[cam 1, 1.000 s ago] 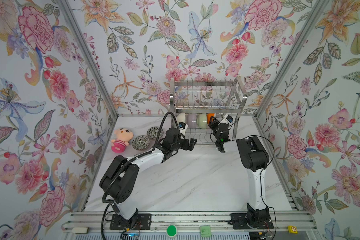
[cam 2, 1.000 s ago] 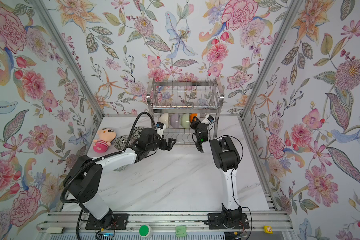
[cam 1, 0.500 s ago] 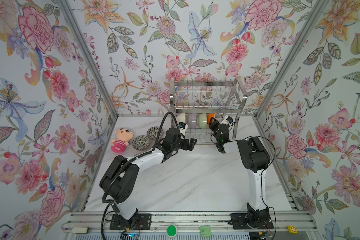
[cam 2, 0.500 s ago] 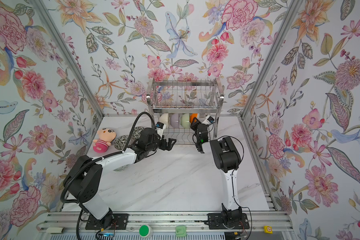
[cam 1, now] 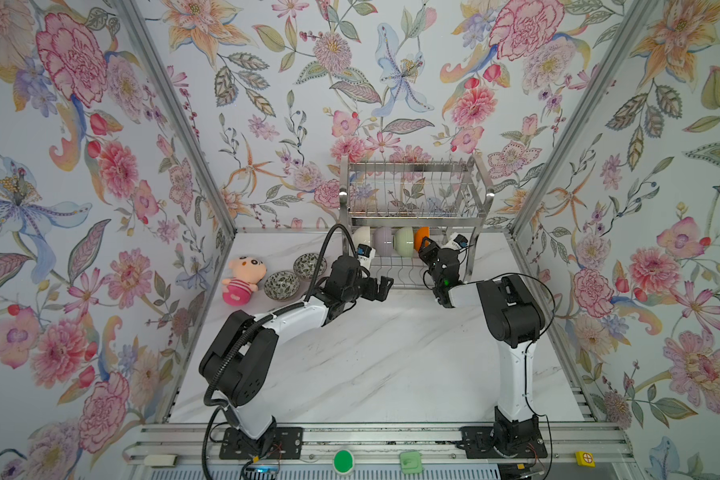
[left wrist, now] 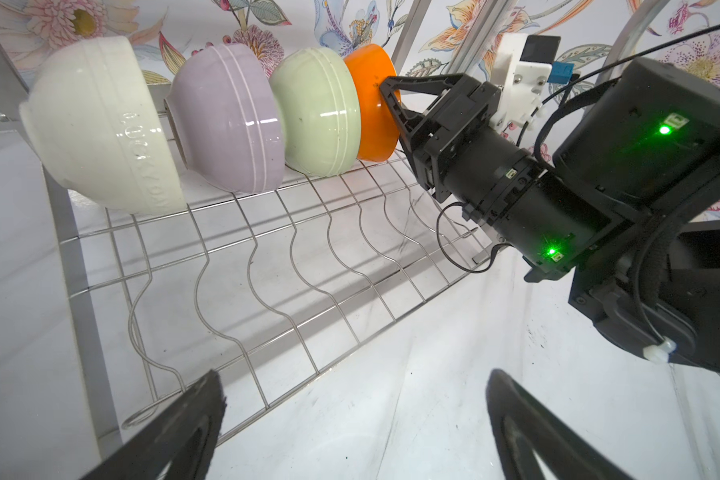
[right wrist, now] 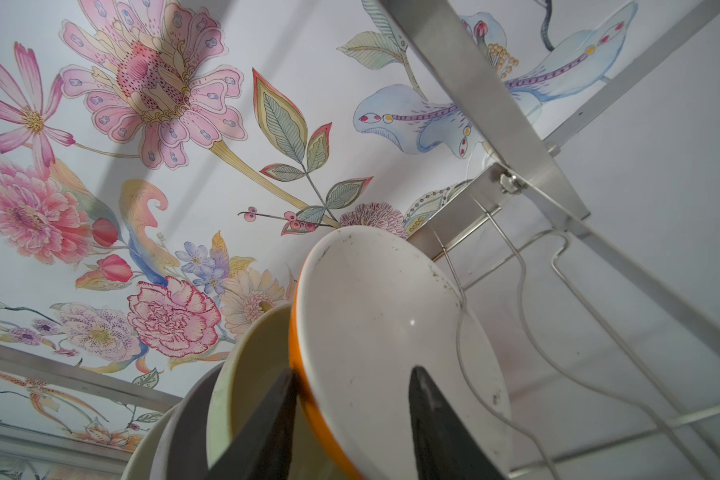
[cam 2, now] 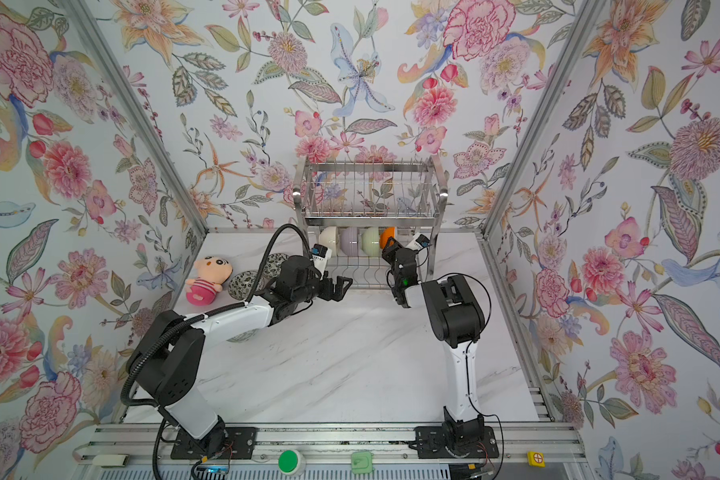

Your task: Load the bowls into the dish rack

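Observation:
The dish rack [cam 1: 412,183] stands against the back wall. On its lower shelf four bowls stand on edge in a row: cream [left wrist: 96,120], lilac [left wrist: 229,116], pale green [left wrist: 316,108] and orange-outside [left wrist: 370,99]. My right gripper [right wrist: 354,370] is open astride the rim of the orange-outside bowl [right wrist: 391,332], one finger along its outer wall and the other inside, off the white surface. My left gripper [left wrist: 355,374] hangs open and empty just in front of the shelf. Two dark patterned bowls [cam 1: 282,285] [cam 1: 309,266] sit on the table at the left.
A pink plush doll [cam 1: 242,280] lies left of the patterned bowls. The rack's upper tier [cam 2: 370,195] holds nothing. Its flat steel legs [left wrist: 71,232] flank the shelf. Flowered walls enclose three sides, and a metal rail [cam 1: 350,440] runs along the front.
My right gripper's fingers have spread apart at the orange-outside bowl's rim. Both arms stay almost where they were.

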